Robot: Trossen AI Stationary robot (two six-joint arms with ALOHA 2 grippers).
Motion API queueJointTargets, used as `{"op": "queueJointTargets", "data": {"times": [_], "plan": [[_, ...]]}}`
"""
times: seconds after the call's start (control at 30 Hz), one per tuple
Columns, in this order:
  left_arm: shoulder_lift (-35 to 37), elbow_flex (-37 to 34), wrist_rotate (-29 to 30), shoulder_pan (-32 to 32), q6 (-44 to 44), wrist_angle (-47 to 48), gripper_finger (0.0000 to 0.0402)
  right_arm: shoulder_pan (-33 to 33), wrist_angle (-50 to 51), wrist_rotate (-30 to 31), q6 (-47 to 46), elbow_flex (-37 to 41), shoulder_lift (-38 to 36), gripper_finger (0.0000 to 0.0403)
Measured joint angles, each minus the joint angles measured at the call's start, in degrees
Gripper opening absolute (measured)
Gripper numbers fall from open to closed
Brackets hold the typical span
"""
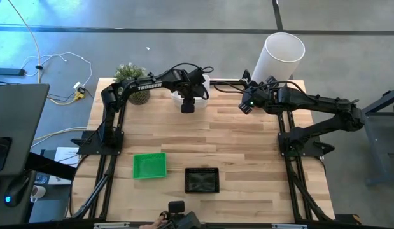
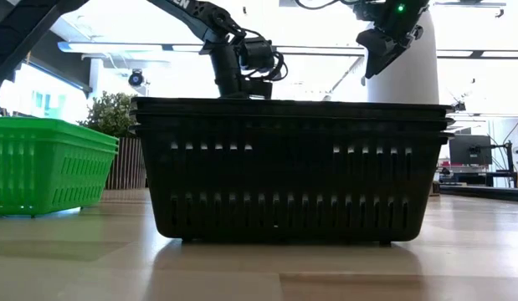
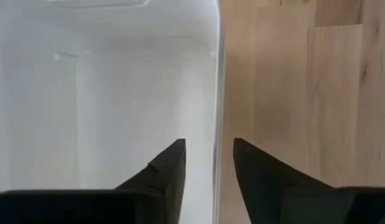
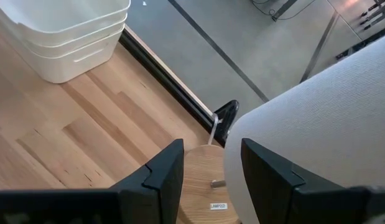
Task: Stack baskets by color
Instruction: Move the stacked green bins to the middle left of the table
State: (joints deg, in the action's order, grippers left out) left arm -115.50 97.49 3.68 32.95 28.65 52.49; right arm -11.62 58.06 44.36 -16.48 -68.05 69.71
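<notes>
A stack of white baskets (image 4: pixel 68 37) stands at the table's far edge, mostly hidden under my left arm in the high view. My left gripper (image 3: pixel 208 142) points down over it, open. One finger is inside the top basket and one outside its side wall (image 3: pixel 216 93), with a gap on both sides. A green basket (image 1: pixel 149 165) and a black basket stack (image 1: pixel 202 180) rest on their bases near the table's front. My right gripper (image 4: pixel 212 143) hangs open in the air at the far right, holding nothing.
A tall white cylinder (image 1: pixel 281 56) stands at the far right corner, close to my right gripper. A small potted plant (image 1: pixel 131 76) sits at the far left. Bare wood lies across the table's middle (image 1: pixel 235 140).
</notes>
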Motion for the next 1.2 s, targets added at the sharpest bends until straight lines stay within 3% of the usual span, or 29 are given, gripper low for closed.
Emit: {"op": "queueJointTargets", "data": {"times": [0.33,0.83,1.0,1.2], "plan": [[2.0,0.2,0.7,-0.5,0.7,0.4,0.0134,0.0,0.0,-3.5,0.0,0.0,0.0,0.0147],[12.2,0.2,1.7,-2.5,-1.2,3.7,0.0136,0.6,-2.9,-24.3,1.7,0.0,0.0,0.0147],[17.4,0.3,1.7,-4.2,-5.2,6.6,0.0136,3.7,-6.8,-31.2,5.2,0.0,0.1,0.0147],[23.3,0.0,1.4,-6.8,-12.1,11.1,0.0135,9.5,-9.8,-33.7,6.5,0.0,0.1,0.0147]]}}
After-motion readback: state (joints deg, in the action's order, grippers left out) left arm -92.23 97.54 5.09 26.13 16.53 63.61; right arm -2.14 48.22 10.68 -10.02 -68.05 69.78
